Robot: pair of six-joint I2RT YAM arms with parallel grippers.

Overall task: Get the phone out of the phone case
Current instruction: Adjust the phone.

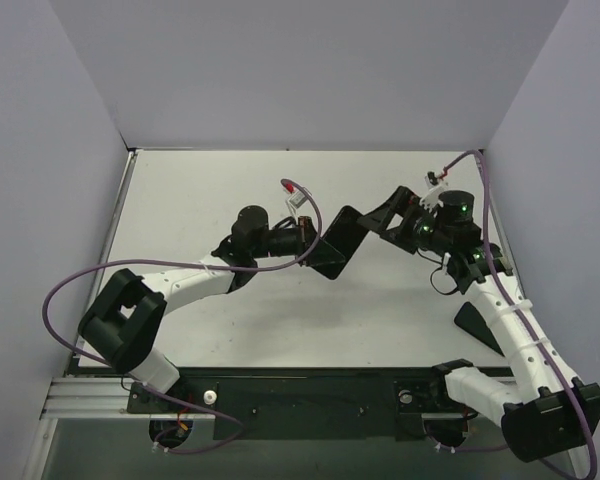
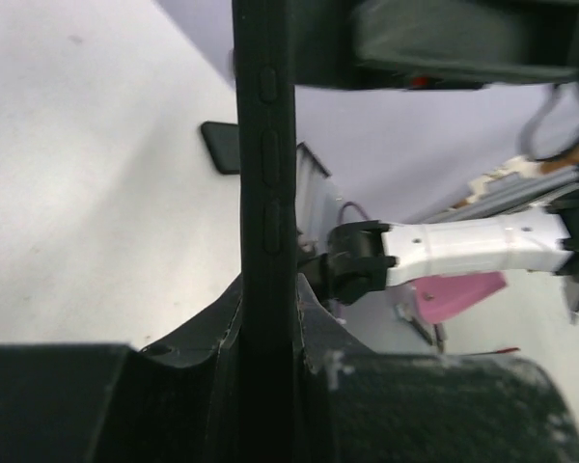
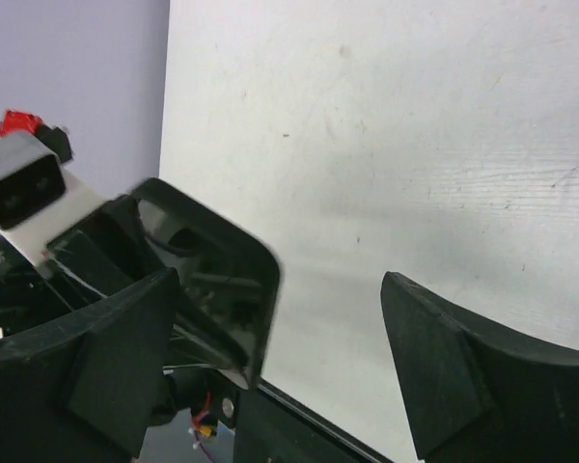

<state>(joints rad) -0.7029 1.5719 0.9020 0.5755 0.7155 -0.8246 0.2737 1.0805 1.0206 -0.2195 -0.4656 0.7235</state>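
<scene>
The phone case pinched between the left gripper's fingers looks like matt black rubbery plastic with moulded buttons. Beside the right gripper's spread fingers, which are dull, faintly grainy black plastic, the phone face is glossy and mirror-smooth. Beyond them the table is matt white, lightly scuffed.

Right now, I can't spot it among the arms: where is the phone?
In the top view, the phone is mid-table, clamped edge-on in the left gripper, with the open right gripper close on its right side.
</scene>
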